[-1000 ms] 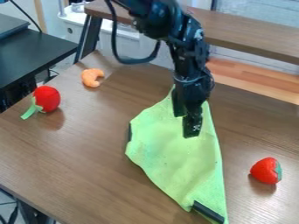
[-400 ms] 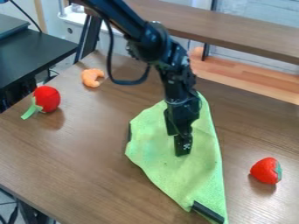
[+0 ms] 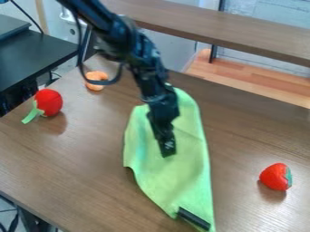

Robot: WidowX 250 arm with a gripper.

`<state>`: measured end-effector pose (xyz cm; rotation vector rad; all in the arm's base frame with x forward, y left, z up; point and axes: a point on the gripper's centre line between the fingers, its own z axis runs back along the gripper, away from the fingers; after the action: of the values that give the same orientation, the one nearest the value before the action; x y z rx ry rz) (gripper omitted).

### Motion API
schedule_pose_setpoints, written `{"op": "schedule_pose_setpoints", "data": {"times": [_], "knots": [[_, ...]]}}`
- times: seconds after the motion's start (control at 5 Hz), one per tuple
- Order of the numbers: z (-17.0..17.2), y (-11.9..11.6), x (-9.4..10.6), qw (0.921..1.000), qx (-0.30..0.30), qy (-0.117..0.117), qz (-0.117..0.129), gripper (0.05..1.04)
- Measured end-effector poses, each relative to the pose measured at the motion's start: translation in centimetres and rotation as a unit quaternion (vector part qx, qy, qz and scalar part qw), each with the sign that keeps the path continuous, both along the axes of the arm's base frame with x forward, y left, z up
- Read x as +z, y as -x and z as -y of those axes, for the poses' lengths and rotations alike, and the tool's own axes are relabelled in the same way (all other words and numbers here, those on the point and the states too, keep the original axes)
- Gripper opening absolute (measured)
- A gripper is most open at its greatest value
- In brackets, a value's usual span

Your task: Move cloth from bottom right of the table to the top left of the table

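A black arm [image 3: 142, 59] slants in from upper L, its gripper [image 3: 167, 147] down over the green cloth [image 3: 187, 174], which lies mid-table, long axis toward the btm edge of view, a dark strip [image 3: 194, 219] nr its lower end. Can't tell how far open the gripper is, or if it has hold of the fabric. Table [image 3: 72, 172] also bears an orange toy [image 3: 95, 78] at top L, a red toy [image 3: 48, 102] at far L and a strawberry [image 3: 277, 176] at lower R.

Step in hand, by the look of it: haul the cloth to top L, w/ the job approx half done. Best done w/ a firm pinch of fabric, checked before any pull, then a low, steady drag so the lower end trails flat. Risk: slip if the pinch is shallow; a wide swing L could sweep the toys. Arm's cable [image 3: 79, 50] loops by the orange one, so mind a snag. White marks on gripper, no legible brand, label or text.
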<state>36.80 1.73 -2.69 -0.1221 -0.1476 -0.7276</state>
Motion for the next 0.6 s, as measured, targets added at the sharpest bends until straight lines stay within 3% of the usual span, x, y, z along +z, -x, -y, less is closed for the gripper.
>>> {"op": "schedule_pose_setpoints", "data": {"times": [0.6], "knots": [[-7.7,3.0,-0.3,0.9985,0.053,-0.014,-0.008,1.001]]}}
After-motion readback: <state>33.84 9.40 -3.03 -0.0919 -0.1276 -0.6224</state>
